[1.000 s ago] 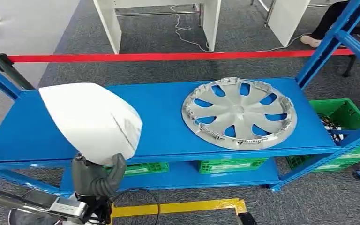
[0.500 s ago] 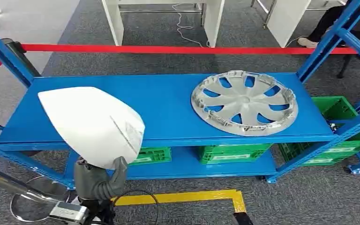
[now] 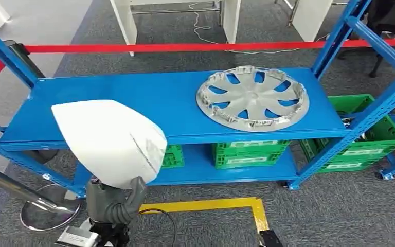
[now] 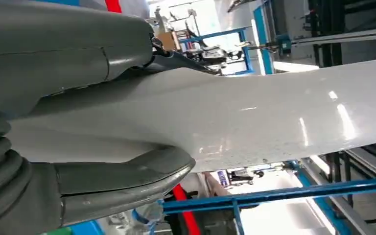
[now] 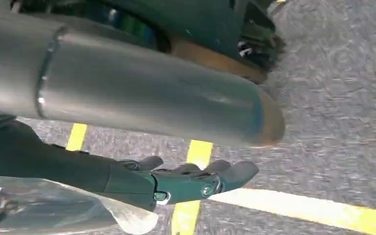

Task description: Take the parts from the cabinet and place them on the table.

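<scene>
A large white curved shell part [image 3: 110, 141] is held up in front of the blue rack's shelf [image 3: 133, 98] by my left hand [image 3: 114, 200], which grips its lower edge from below. In the left wrist view the glossy white part [image 4: 254, 117] lies clamped between the thumb [image 4: 127, 178] and the rest of my left hand [image 4: 54, 63]. A silver hubcap [image 3: 252, 98] lies flat on the right half of the shelf. My right hand [image 5: 186, 181] hangs over the carpet with its fingers stretched out and nothing in them.
Green crates [image 3: 249, 153] stand on the lower shelf and another [image 3: 370, 134] to the right of the rack. A red barrier tape [image 3: 185, 47] runs behind the rack, with white table legs beyond. A yellow floor line [image 3: 211, 206] lies in front.
The whole picture has shifted: the camera has moved, and the rack now sits higher and further left. My left hand still holds the white part.
</scene>
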### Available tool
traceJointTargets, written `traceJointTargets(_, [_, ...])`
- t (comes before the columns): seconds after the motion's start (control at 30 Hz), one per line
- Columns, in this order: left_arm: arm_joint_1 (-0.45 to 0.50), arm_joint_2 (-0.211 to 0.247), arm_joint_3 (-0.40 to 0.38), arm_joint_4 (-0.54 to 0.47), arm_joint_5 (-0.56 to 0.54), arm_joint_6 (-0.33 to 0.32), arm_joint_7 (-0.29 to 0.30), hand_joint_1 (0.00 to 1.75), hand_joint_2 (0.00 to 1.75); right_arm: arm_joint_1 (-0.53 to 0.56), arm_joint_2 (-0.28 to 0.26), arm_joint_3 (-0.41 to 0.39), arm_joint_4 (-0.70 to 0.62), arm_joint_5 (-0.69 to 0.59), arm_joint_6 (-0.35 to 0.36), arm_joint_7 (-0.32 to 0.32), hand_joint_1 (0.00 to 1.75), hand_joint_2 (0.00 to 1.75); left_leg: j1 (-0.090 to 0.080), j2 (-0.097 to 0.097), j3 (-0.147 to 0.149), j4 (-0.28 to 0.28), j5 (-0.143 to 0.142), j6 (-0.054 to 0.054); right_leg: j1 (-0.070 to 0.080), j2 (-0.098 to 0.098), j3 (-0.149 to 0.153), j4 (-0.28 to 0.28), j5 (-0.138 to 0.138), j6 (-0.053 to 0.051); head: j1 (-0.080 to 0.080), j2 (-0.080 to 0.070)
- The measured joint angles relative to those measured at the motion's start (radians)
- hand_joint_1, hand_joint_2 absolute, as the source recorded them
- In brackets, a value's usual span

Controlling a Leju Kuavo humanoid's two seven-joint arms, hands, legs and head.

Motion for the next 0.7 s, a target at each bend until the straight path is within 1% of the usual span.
traceJointTargets(0.03, [0.0, 0.0, 0.0, 0.0, 0.0, 0.0, 0.0, 1.75, 1.75, 0.0, 0.0, 0.0, 0.0, 0.0, 0.0, 0.0, 0.0, 0.0, 0.0, 0.0, 0.024, -0.014, 0.032, 0.003, 0.001, -0.001, -0.016, 0.005, 0.007, 0.0, 0.001, 0.0])
traceJointTargets(0.07, [0.0, 0.0, 0.0, 0.0, 0.0, 0.0, 0.0, 1.75, 1.75, 0.0, 0.0, 0.0, 0.0, 0.0, 0.0, 0.0, 0.0, 0.0, -0.001, 0.0, 0.067, -0.071, 0.069, 0.009, 0.003, -0.001, -0.031, 0.011, 0.013, 0.001, 0.0, 0.0])
traceJointTargets(0.1, [0.0, 0.0, 0.0, 0.0, 0.0, 0.0, 0.0, 1.75, 1.75, -0.001, 0.0, 0.0, 0.0, 0.0, -0.001, 0.0, 0.0, 0.0, -0.002, 0.0, 0.126, -0.159, 0.098, 0.018, 0.005, 0.0, -0.042, 0.016, 0.019, 0.001, 0.0, 0.0])
traceJointTargets(0.13, [-0.001, 0.0, 0.0, 0.0, 0.0, 0.0, 0.0, 1.75, 1.75, -0.001, 0.001, 0.0, 0.0, 0.0, -0.001, 0.0, 0.0, 0.0, -0.006, -0.001, 0.186, -0.251, 0.097, 0.029, 0.006, 0.0, -0.049, 0.02, 0.025, 0.003, 0.001, 0.0])
traceJointTargets(0.17, [-0.001, 0.0, -0.001, 0.0, 0.0, 0.0, 0.0, 1.75, 1.75, -0.001, 0.002, 0.0, 0.0, 0.0, -0.001, 0.0, 0.0, 0.0, -0.008, -0.002, 0.222, -0.313, 0.074, 0.038, 0.011, 0.002, -0.055, 0.024, 0.03, 0.009, 0.002, 0.0])
traceJointTargets(0.2, [-0.002, -0.001, -0.001, 0.0, 0.0, 0.0, -0.001, 1.75, 1.75, -0.001, 0.002, 0.0, 0.0, 0.0, 0.0, 0.0, 0.0, 0.0, -0.01, -0.002, 0.225, -0.329, 0.07, 0.038, 0.008, 0.001, -0.06, 0.023, 0.039, 0.016, 0.002, 0.0])
traceJointTargets(0.27, [-0.002, -0.001, 0.0, 0.0, 0.0, 0.0, -0.001, 1.75, 1.75, -0.001, 0.002, 0.001, 0.0, 0.005, -0.002, -0.002, 0.0, 0.0, -0.015, -0.002, 0.214, -0.332, 0.075, 0.044, 0.004, 0.0, -0.069, 0.02, 0.057, 0.029, 0.001, 0.0])
traceJointTargets(0.3, [-0.001, -0.001, -0.001, 0.0, 0.0, -0.001, -0.001, 1.75, 1.75, 0.001, 0.002, 0.002, 0.0, 0.006, -0.003, -0.002, 0.0, 0.0, -0.009, -0.001, 0.202, -0.343, 0.088, 0.048, 0.008, 0.0, -0.076, 0.021, 0.065, 0.038, 0.003, 0.0])
traceJointTargets(0.33, [-0.002, -0.002, -0.002, 0.0, 0.0, -0.002, -0.001, 1.75, 1.75, 0.0, 0.002, 0.002, 0.0, 0.007, -0.006, -0.002, 0.0, 0.0, -0.005, 0.006, 0.195, -0.347, 0.101, 0.053, 0.004, 0.006, -0.083, 0.035, 0.029, 0.04, 0.0, 0.0])
traceJointTargets(0.37, [-0.003, -0.002, -0.002, 0.0, 0.0, -0.002, -0.001, 1.75, 1.75, 0.001, 0.002, 0.002, 0.0, 0.008, -0.008, 0.0, 0.0, 0.0, -0.004, 0.005, 0.179, -0.347, 0.11, 0.061, 0.004, 0.007, -0.104, 0.075, -0.032, 0.044, 0.007, 0.0])
traceJointTargets(0.4, [-0.002, -0.002, -0.002, 0.0, 0.0, -0.002, -0.001, 1.75, 1.75, 0.0, 0.002, 0.003, 0.0, 0.008, -0.008, 0.001, 0.0, 0.0, -0.005, 0.006, 0.168, -0.347, 0.12, 0.064, 0.002, 0.007, -0.12, 0.137, -0.092, 0.046, 0.01, 0.0])
traceJointTargets(0.43, [-0.001, -0.002, -0.003, 0.0, 0.0, -0.002, -0.001, 1.75, 1.75, 0.0, 0.002, 0.003, 0.0, 0.006, -0.009, 0.002, 0.0, 0.0, -0.006, 0.006, 0.153, -0.346, 0.132, 0.065, 0.0, 0.007, -0.135, 0.21, -0.141, 0.051, 0.008, 0.0])
traceJointTargets(0.47, [-0.001, -0.002, -0.002, 0.0, 0.0, -0.002, -0.001, 1.75, 1.75, 0.0, 0.002, 0.003, 0.0, 0.002, -0.012, 0.002, 0.0, 0.0, -0.007, 0.006, 0.137, -0.345, 0.141, 0.065, 0.0, 0.007, -0.148, 0.281, -0.167, 0.054, 0.008, 0.0])
traceJointTargets(0.5, [-0.001, -0.002, -0.002, 0.0, 0.003, -0.003, 0.0, 1.75, 1.75, 0.001, 0.002, 0.003, 0.0, 0.001, -0.014, 0.001, 0.0, 0.0, -0.007, 0.007, 0.121, -0.343, 0.153, 0.064, 0.0, 0.007, -0.149, 0.324, -0.153, 0.058, 0.01, 0.0])
traceJointTargets(0.53, [0.0, -0.002, -0.003, 0.0, 0.011, -0.011, 0.002, 1.75, 1.75, 0.002, 0.002, 0.003, 0.0, -0.005, -0.014, 0.001, 0.0, 0.0, -0.007, 0.007, 0.107, -0.343, 0.161, 0.062, -0.002, 0.007, -0.132, 0.327, -0.11, 0.06, 0.01, 0.0])
traceJointTargets(0.57, [0.001, -0.002, -0.003, 0.0, 0.021, -0.018, 0.004, 1.75, 1.75, 0.004, 0.002, 0.003, 0.0, -0.012, -0.016, 0.0, 0.0, 0.0, -0.006, 0.012, 0.092, -0.34, 0.171, 0.06, -0.004, 0.006, -0.103, 0.302, -0.052, 0.062, 0.01, 0.0])
traceJointTargets(0.6, [0.001, -0.002, -0.003, 0.0, 0.022, -0.022, 0.008, 1.75, 1.75, 0.004, 0.002, 0.002, 0.0, -0.017, -0.017, -0.003, 0.0, 0.0, -0.006, 0.02, 0.078, -0.335, 0.178, 0.058, -0.004, -0.001, -0.061, 0.249, -0.011, 0.064, 0.01, 0.0])
traceJointTargets(0.63, [0.001, -0.002, -0.003, 0.0, 0.026, -0.024, 0.011, 1.75, 1.75, 0.003, 0.002, 0.002, 0.0, -0.018, -0.018, -0.007, 0.0, 0.0, -0.005, 0.021, 0.069, -0.328, 0.182, 0.053, -0.005, -0.021, -0.002, 0.168, -0.007, 0.065, 0.011, 0.0])
traceJointTargets(0.67, [0.003, -0.002, -0.003, 0.0, 0.028, -0.024, 0.012, 1.75, 1.75, 0.0, 0.003, 0.002, -0.001, -0.019, -0.018, -0.011, 0.0, 0.0, -0.011, 0.024, 0.066, -0.317, 0.185, 0.048, -0.003, -0.058, 0.072, 0.062, -0.044, 0.067, 0.012, 0.0])
traceJointTargets(0.7, [0.004, -0.002, -0.002, -0.001, 0.029, -0.024, 0.013, 1.75, 1.75, -0.003, 0.003, 0.002, -0.001, -0.022, -0.018, -0.012, 0.0, 0.0, -0.013, 0.035, 0.062, -0.309, 0.188, 0.042, 0.002, -0.055, 0.111, -0.01, -0.078, 0.053, 0.01, 0.0])
